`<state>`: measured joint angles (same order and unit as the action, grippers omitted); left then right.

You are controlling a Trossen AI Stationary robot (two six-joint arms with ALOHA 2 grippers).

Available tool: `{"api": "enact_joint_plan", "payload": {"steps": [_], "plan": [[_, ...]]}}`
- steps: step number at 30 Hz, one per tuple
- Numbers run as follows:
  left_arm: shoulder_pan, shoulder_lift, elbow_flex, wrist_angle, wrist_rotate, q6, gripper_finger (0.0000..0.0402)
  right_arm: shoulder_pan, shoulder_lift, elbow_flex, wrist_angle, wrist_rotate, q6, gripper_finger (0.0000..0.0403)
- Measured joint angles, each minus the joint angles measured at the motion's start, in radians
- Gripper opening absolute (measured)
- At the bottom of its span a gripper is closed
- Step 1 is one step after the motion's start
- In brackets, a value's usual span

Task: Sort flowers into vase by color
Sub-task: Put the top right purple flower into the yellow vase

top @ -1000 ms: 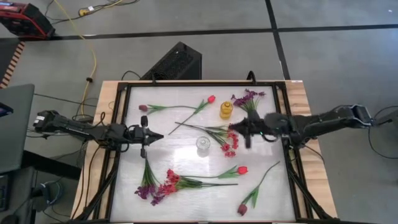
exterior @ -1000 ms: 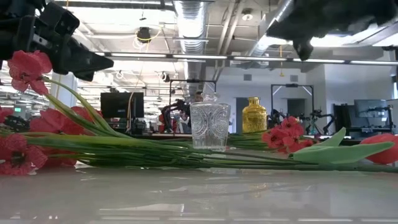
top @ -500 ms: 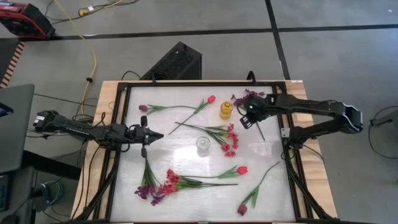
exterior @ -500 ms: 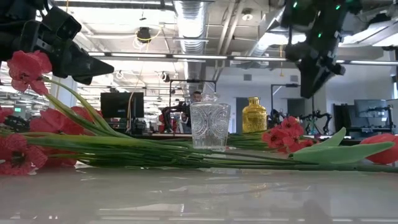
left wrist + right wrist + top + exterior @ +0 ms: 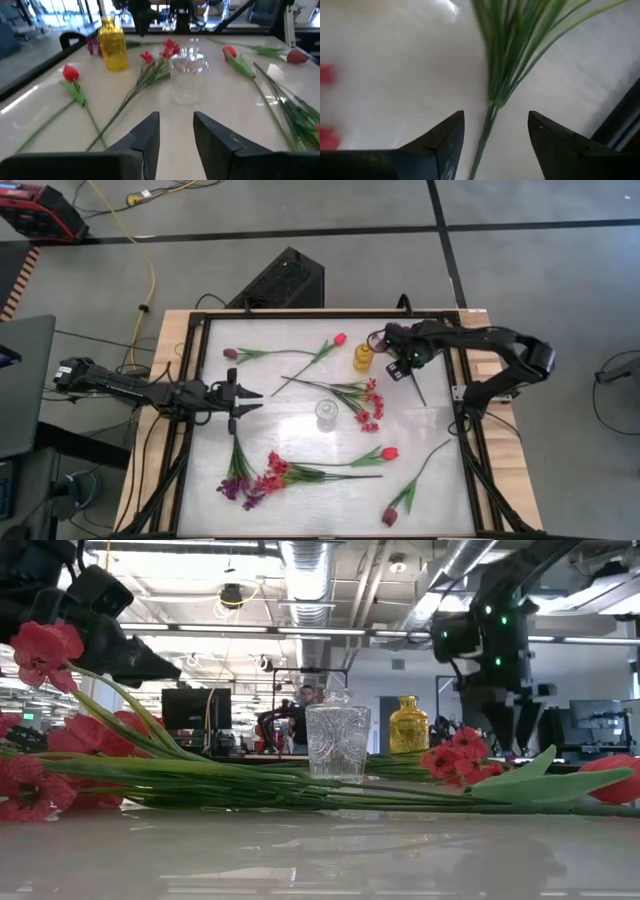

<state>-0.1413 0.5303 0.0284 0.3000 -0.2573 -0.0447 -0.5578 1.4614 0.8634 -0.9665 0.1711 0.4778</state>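
Green stalk (image 5: 487,120) between right hand (image 5: 495,137) spread fingers; left hand (image 5: 176,131) released.

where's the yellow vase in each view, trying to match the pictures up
High view: the yellow vase stands near the table's far edge, right of centre, just left of the right end effector.
Low view: yellow vase right of centre, behind the clear glass vase.
Left wrist view: yellow vase upper left, across the table.
Right wrist view: not in it; green stems and some red at the left edge.
Shared landmark: the clear glass vase, in all but the right wrist view.
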Motion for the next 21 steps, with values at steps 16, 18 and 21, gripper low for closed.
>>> {"api": "enact_joint_plan", "payload": {"steps": [16,18,21], "plan": [[0.0,0.0,0.0,-0.042,-0.031,-0.006,0.0112,-0.084,-0.001,-0.166,0.245,-0.081,-0.041,0.0202],[0.0,-0.001,0.0,-0.04,-0.073,0.013,0.0112,-0.084,-0.001,-0.166,0.247,-0.094,-0.033,0.0163],[0.0,-0.001,0.0,-0.012,-0.159,0.043,0.0112,-0.087,-0.001,-0.166,0.247,-0.096,-0.003,0.0087]]}}
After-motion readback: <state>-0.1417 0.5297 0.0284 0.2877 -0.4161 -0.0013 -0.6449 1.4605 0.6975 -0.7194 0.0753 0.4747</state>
